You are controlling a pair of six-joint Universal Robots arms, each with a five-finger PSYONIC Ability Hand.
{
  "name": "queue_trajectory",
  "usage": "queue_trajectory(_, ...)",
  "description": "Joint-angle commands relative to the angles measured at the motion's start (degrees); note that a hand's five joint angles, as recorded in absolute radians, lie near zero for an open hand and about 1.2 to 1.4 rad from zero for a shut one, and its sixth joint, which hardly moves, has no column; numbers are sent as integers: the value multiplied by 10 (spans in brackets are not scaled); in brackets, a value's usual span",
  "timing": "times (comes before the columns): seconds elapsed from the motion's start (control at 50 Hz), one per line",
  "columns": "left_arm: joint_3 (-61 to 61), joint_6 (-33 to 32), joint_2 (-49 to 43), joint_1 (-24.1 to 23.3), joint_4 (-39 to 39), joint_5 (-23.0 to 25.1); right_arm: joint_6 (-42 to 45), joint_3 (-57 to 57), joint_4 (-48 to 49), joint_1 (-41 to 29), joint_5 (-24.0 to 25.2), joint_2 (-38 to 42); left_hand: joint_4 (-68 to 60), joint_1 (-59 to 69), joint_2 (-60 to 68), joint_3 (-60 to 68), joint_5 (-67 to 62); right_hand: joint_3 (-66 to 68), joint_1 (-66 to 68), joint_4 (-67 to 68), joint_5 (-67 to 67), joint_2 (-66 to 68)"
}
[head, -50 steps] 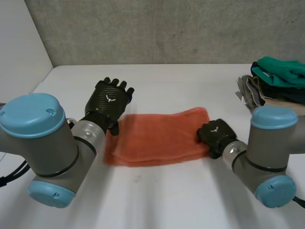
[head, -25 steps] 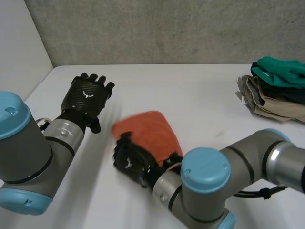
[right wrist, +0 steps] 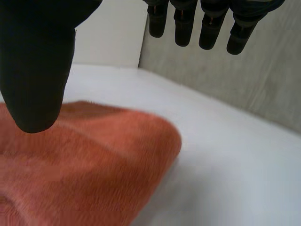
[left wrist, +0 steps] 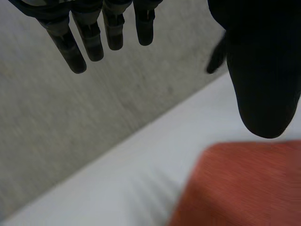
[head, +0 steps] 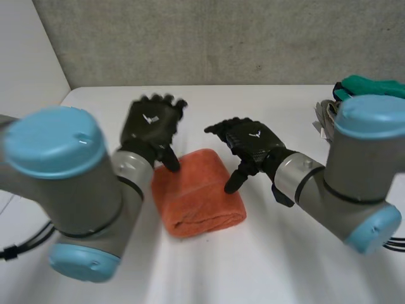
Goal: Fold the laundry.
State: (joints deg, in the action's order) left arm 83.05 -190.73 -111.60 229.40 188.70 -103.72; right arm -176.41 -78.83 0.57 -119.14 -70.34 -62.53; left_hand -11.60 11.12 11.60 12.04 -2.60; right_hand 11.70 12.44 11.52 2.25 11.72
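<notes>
An orange towel [head: 198, 192] lies folded into a thick pad on the white table [head: 285, 114], in the middle. My left hand [head: 150, 126] hovers over its far left corner, fingers straight and spread, thumb pointing down near the cloth. My right hand [head: 250, 144] hangs over the pad's right edge, open, thumb pointing down beside it. Under the left hand's thumb [left wrist: 263, 70] lies the towel's corner [left wrist: 244, 188], untouched. In the right wrist view the towel [right wrist: 80, 165] lies below the thumb [right wrist: 37, 56], with the fingers [right wrist: 207, 23] straight and clear of it.
A pile of clothes [head: 367, 104], green on top over beige, sits at the table's far right. A grey wall [head: 209, 38] runs behind the table. Both arms' elbows fill the near corners.
The right hand carried the towel's right end over to the left, folding it into a short pad, then let go and rose. The left hand swung away and came back over the towel.
</notes>
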Motion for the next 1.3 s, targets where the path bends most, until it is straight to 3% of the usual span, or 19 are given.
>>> queue_trajectory(0.02, -4, 48, -75, -35, -51, -33, 14, 114, -86, -5, 6, 107, -5, 9, 5, 0, 5, -17, -24, -15, -23, -17)
queue_trajectory(0.16, 10, 49, -126, -36, -57, -34, 61, 150, -107, -13, -7, 176, -5, 9, 5, 0, 5, -17, -24, -15, -23, -17)
queue_trajectory(0.3, 21, 43, -127, -18, -54, -35, 194, 150, -108, -18, -92, 180, -8, 13, 8, 4, 2, -17, -24, -15, -23, -17)
queue_trajectory(0.4, 7, -1, -83, -16, -53, -30, 236, 124, -85, -36, -131, 132, -5, 9, 5, 0, 5, -17, -24, -15, -23, -17)
queue_trajectory(0.52, -43, -96, -29, -9, -53, 15, 237, 23, 13, -60, -134, 44, 2, 3, -2, -7, 12, -17, -24, -15, -23, -17)
queue_trajectory(0.64, -94, -135, 2, 10, -64, 145, 245, -112, 115, -108, -135, -8, 2, 3, -2, -7, 12, -17, -24, -15, -23, -17)
queue_trajectory(0.78, -146, -130, 1, 39, -147, 326, 245, -197, 192, -124, -134, 6, -1, 6, 1, -3, 9, -17, -24, -15, -23, -17)
queue_trajectory(0.84, -160, -120, -6, 42, -172, 366, 246, -207, 235, -124, -135, 27, -1, 6, 1, -3, 9, -17, -24, -15, -23, -17)
queue_trajectory(1.12, -156, -109, -24, 44, -177, 373, 273, -157, 339, -124, -135, 115, 2, 3, -2, -7, 12, 0, -7, 2, -5, 0)
queue_trajectory(1.18, -155, -110, -23, 45, -178, 373, 279, -147, 342, -123, -129, 118, 2, 3, -2, -7, 12, 171, 164, 173, 166, 171)
queue_trajectory(1.24, -155, -110, -22, 45, -178, 373, 280, -138, 348, -123, -129, 118, 2, 3, -2, -7, 12, 211, 203, 213, 205, 211)
queue_trajectory(1.3, -155, -109, -20, 46, -177, 373, 275, -117, 351, -123, -125, 131, 2, 3, -2, -7, 12, 385, 378, 387, 380, 385)
